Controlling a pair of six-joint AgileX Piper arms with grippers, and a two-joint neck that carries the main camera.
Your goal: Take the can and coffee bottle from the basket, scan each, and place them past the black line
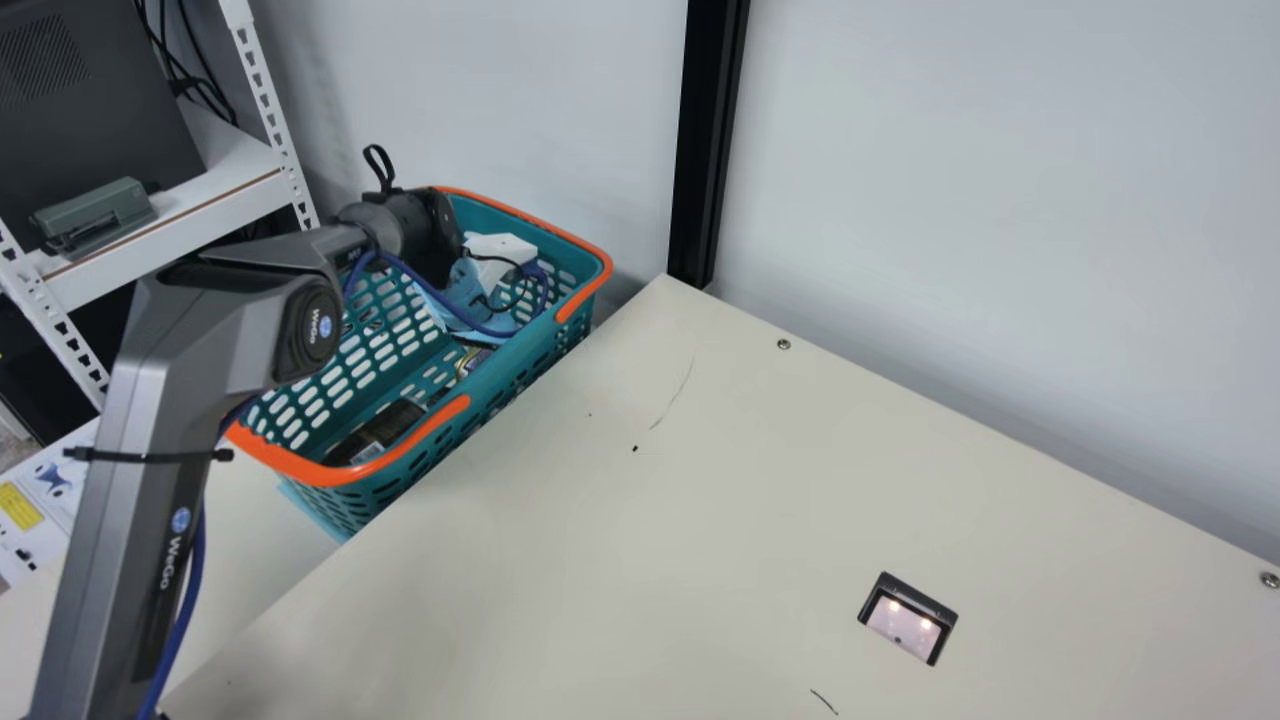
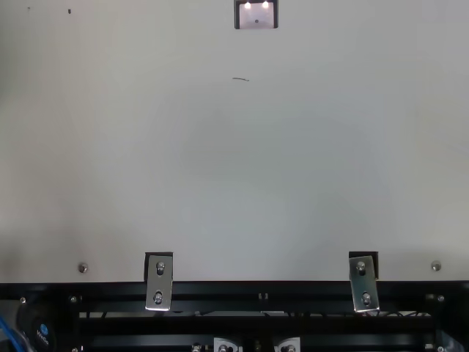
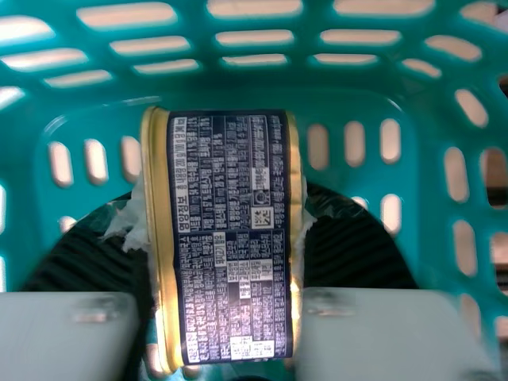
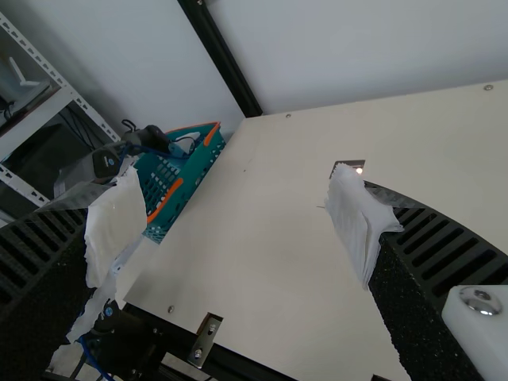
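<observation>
Left gripper (image 1: pixel 498 250) clamped on can (image 3: pixel 230 238) inside basket (image 1: pixel 330 474), right gripper (image 4: pixel 238 222) with jaws apart, lit scanner (image 1: pixel 905 622) in the table (image 1: pixel 600 580)

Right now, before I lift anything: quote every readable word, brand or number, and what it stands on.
"WeGo": elbow cap of the grey metal left arm.
"WeGo": lower down the same arm.
Gold-rimmed can with dark blue label, in left gripper: Korean print, too small to quote reliably.
White sheet with yellow label: too small.
Black package in turquoise plastic basket: too small.
</observation>
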